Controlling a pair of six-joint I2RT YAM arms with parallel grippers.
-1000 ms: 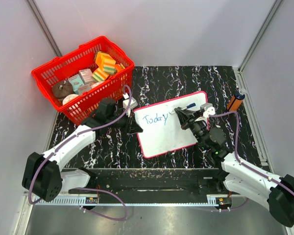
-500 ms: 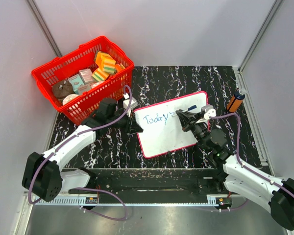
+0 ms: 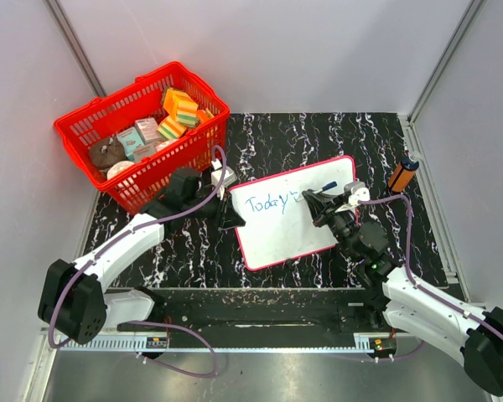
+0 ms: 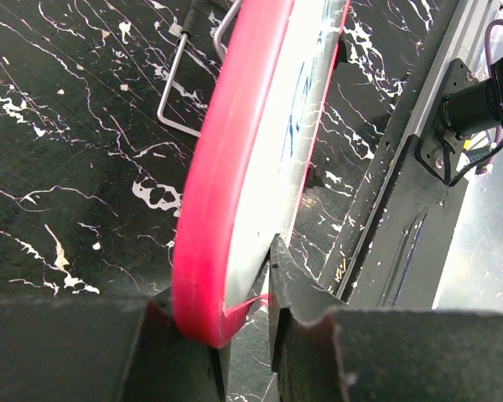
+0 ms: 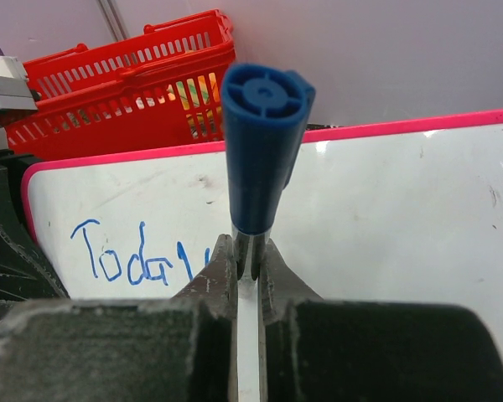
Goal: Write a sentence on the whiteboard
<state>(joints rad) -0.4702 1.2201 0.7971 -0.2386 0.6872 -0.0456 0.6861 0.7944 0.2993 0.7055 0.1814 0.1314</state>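
Observation:
The whiteboard (image 3: 306, 230) stands tilted at the middle of the table, white with a pink rim (image 4: 235, 142). On its upper left is the sentence (image 3: 266, 203), the blue word "Today" (image 5: 130, 255). My left gripper (image 3: 230, 209) is shut on the board's left edge, and in the left wrist view the rim sits between the fingers of this gripper (image 4: 226, 289). My right gripper (image 3: 312, 201) is shut on a blue-capped marker (image 5: 264, 142) that points at the board just right of the word. The marker's tip shows just left of the right gripper (image 5: 248, 251).
A red basket (image 3: 117, 126) with sponges and small boxes stands at the back left, close behind the left arm. An orange and black cylinder (image 3: 404, 174) lies near the right wall. A wire stand (image 4: 180, 92) sticks out behind the board.
My right gripper has shifted slightly down and nearer with the marker, and a small blue stroke now shows after "Today". The left gripper has not moved.

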